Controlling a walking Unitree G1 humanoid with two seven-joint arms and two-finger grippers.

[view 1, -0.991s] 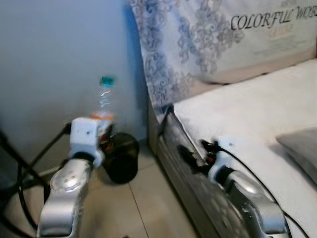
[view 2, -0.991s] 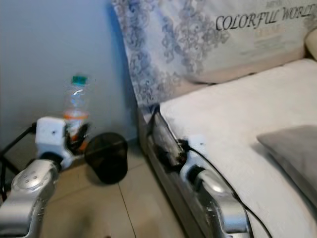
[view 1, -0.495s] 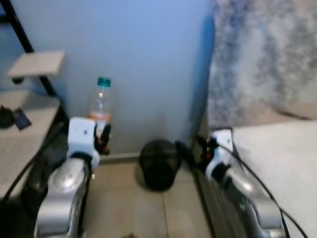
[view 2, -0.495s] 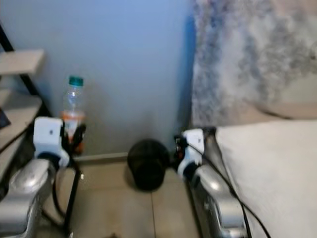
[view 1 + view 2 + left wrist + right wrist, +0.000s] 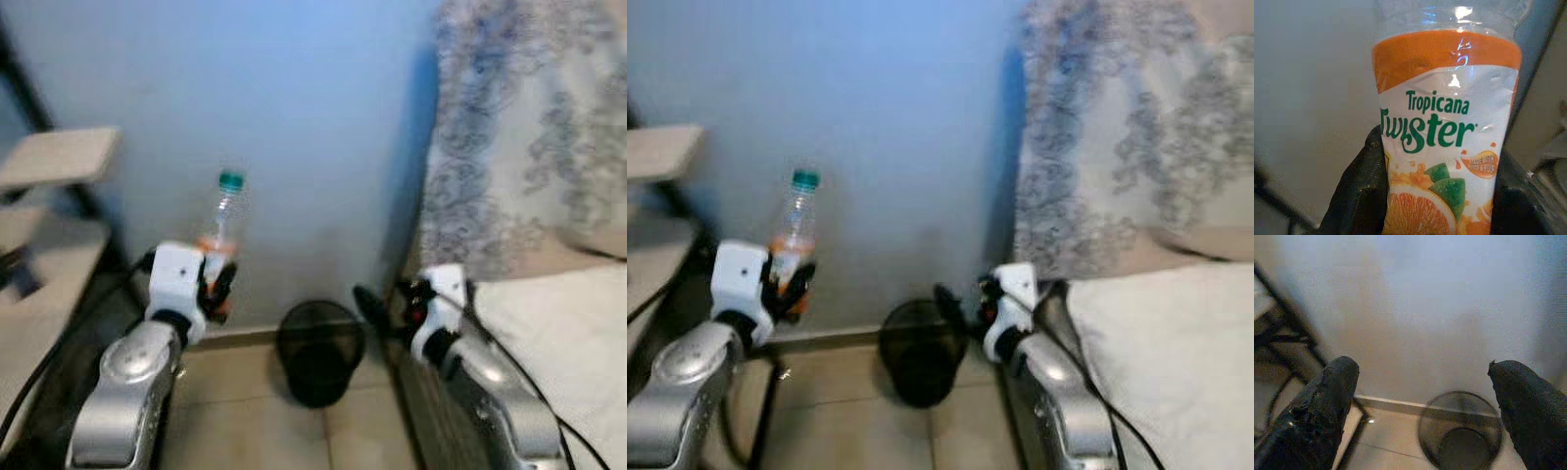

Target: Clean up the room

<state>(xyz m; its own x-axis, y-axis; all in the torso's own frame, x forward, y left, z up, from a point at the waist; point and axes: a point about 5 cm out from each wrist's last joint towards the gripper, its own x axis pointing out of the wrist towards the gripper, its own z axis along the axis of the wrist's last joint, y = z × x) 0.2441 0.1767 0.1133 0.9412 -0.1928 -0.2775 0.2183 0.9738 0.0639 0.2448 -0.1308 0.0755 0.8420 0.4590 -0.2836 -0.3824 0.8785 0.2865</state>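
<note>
A Unitree G1 humanoid stands before a pale blue wall, its left gripper [image 5: 214, 286] clamped on a Tropicana Twister bottle [image 5: 221, 235], green cap up, held upright in the left-centre of the frame above the tiled floor. A black mesh wastebasket [image 5: 319, 351] sits low in the middle of the frame against the wall, just beside the bed [image 5: 549, 323] with its patterned headboard cover at right. The right gripper [image 5: 1425, 396] hovers with its fingers [image 5: 1327, 396] spread wide and holding nothing, the basket's open mouth visible between them in the right wrist view. A shelf unit [image 5: 59, 162] fills the left edge. With the room to be tidied, the likely step is dropping the bottle in the basket: the left arm should carry it rightward until it hangs squarely over the rim, lower it close to the opening, and only then let go, so the light bottle does not bounce off the mesh edge onto the tiles
</note>
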